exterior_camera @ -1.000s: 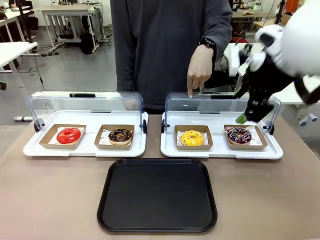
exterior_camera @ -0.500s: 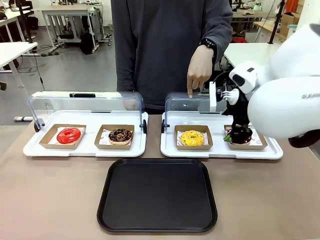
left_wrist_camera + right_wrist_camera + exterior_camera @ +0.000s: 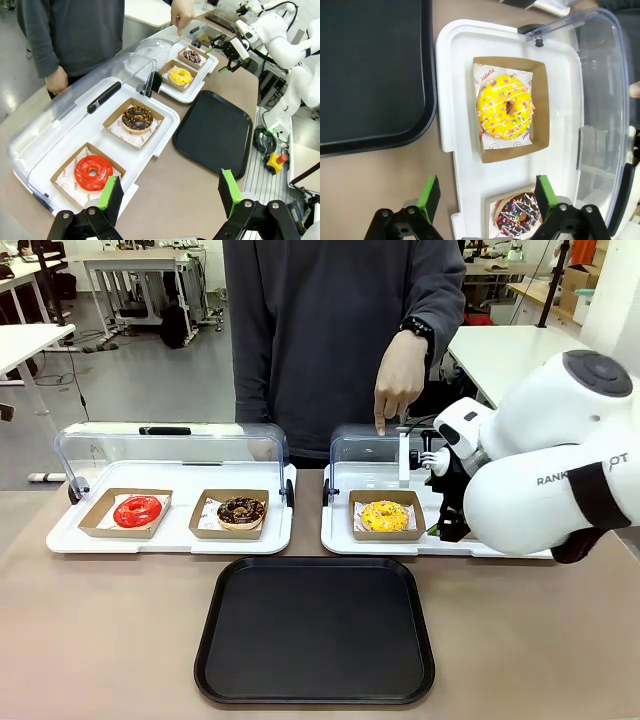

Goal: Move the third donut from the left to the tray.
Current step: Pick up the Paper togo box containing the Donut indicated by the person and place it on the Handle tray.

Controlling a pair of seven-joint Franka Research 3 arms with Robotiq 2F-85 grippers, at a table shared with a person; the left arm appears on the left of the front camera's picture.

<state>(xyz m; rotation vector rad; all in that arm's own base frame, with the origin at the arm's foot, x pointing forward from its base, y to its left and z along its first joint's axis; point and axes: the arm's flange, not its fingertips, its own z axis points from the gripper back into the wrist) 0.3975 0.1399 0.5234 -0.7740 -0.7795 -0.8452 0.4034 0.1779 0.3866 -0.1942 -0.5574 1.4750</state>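
The yellow-glazed sprinkled donut (image 3: pixel 384 514) lies in its brown cardboard holder (image 3: pixel 414 532), third from the left, on the right white tray (image 3: pixel 335 536). The wrist view of my right gripper (image 3: pixel 485 199) looks down on the same donut (image 3: pixel 505 113), which lies ahead of the open, empty fingers. From the left wrist view, that gripper (image 3: pixel 215 59) hangs beside the right white tray. The black tray (image 3: pixel 315 630) lies bare at the table's front centre. My left gripper (image 3: pixel 170 192) is open and empty, high over the table's left end.
A person's hand (image 3: pixel 395 390) points a finger down behind the right tray. The left white tray (image 3: pixel 170 540) holds a red donut (image 3: pixel 137 510) and a chocolate donut (image 3: pixel 241 510). A sprinkled chocolate donut (image 3: pixel 520 216) sits beside the yellow one. Both clear lids (image 3: pixel 170 445) stand raised.
My right arm has swung left and down, from above the fourth donut to beside the yellow donut. The pointing hand and the donuts have stayed put.
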